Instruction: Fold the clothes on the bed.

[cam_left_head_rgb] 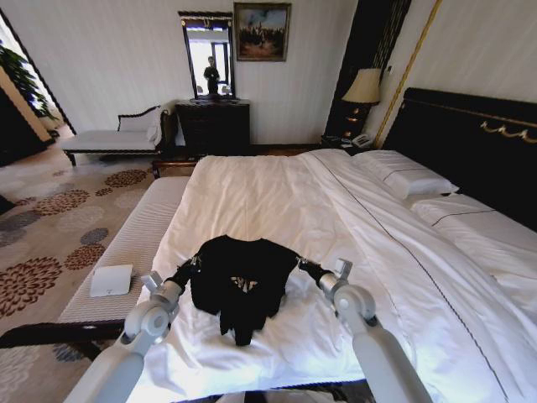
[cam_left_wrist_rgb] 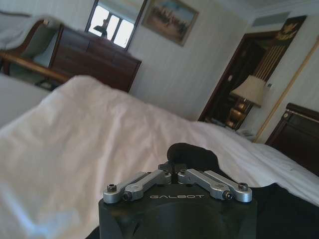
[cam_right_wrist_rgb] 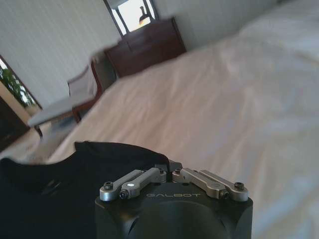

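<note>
The clothes, a black T-shirt (cam_left_head_rgb: 242, 281), hang bunched between my two grippers over the near end of the bed (cam_left_head_rgb: 252, 189), and a fold droops toward the white duvet. My left gripper (cam_left_head_rgb: 195, 265) is shut on the shirt's left edge. In the left wrist view, the left gripper (cam_left_wrist_rgb: 174, 172) has its fingers pinched together with a lump of black cloth (cam_left_wrist_rgb: 192, 153) just past them. My right gripper (cam_left_head_rgb: 300, 265) is shut on the shirt's right edge. In the right wrist view, the right gripper (cam_right_wrist_rgb: 170, 169) is closed, and the black cloth (cam_right_wrist_rgb: 70, 184) spreads beside it.
A pale striped bench (cam_left_head_rgb: 134, 243) runs along the bed's left side with a small white box (cam_left_head_rgb: 111, 280) on it. Pillows (cam_left_head_rgb: 407, 176) and the dark headboard (cam_left_head_rgb: 470, 138) lie to the right. A chaise (cam_left_head_rgb: 109, 138), dresser (cam_left_head_rgb: 212, 126) and lamp (cam_left_head_rgb: 363, 86) stand by the far wall.
</note>
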